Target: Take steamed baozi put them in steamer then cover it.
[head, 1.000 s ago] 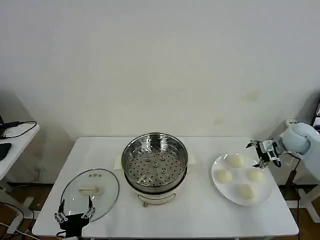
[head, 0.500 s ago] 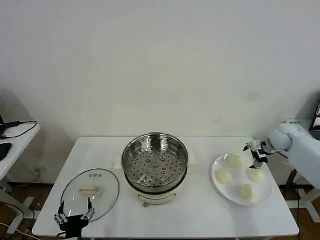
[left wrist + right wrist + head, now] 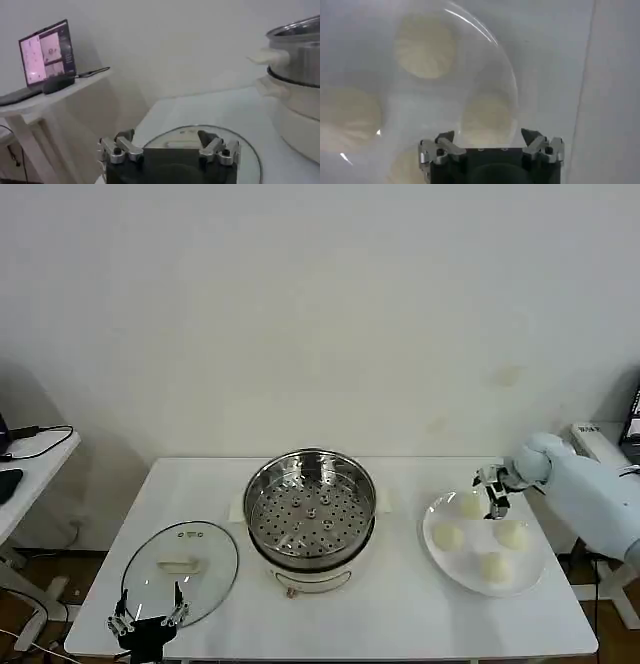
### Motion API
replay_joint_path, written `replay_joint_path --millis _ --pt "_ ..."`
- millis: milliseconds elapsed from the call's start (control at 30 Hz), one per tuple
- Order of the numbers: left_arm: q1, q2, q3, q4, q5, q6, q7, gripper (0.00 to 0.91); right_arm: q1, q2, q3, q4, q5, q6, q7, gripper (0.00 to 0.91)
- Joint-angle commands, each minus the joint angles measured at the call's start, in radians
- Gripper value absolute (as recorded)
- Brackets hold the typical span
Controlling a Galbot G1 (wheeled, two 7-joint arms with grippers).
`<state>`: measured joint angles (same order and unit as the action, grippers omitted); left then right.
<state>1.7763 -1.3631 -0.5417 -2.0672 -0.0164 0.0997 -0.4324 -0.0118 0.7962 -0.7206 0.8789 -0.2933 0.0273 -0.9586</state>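
The right gripper (image 3: pixel 489 494), fingers spread and empty, hovers over the far side of the white plate (image 3: pixel 440 559), just above one steamed baozi (image 3: pixel 487 120); four sit there. The steamer (image 3: pixel 310 509) stands open mid-table, tray bare. This looks like the first pick: the gripper must descend and close gently. The left gripper (image 3: pixel 148 616), fingers apart, waits at the cover (image 3: pixel 180 569).

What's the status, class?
Right gripper open above the buns on the plate. Left gripper open by the lid. Steamer uncovered.
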Motion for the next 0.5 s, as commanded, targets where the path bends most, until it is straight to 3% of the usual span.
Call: replay_joint_path --millis 33,500 --pt "0.003 -0.002 0.002 -0.001 0.001 -0.003 0.0 0.907 0.002 0.035 -0.006 -0.04 -0.017 0.001 0.004 0.816" --pt "0.02 -0.007 0.013 -0.033 -0.011 -0.004 -0.002 0.907 -0.017 0.036 0.013 -0.045 -0.028 0.005 0.013 0.605"
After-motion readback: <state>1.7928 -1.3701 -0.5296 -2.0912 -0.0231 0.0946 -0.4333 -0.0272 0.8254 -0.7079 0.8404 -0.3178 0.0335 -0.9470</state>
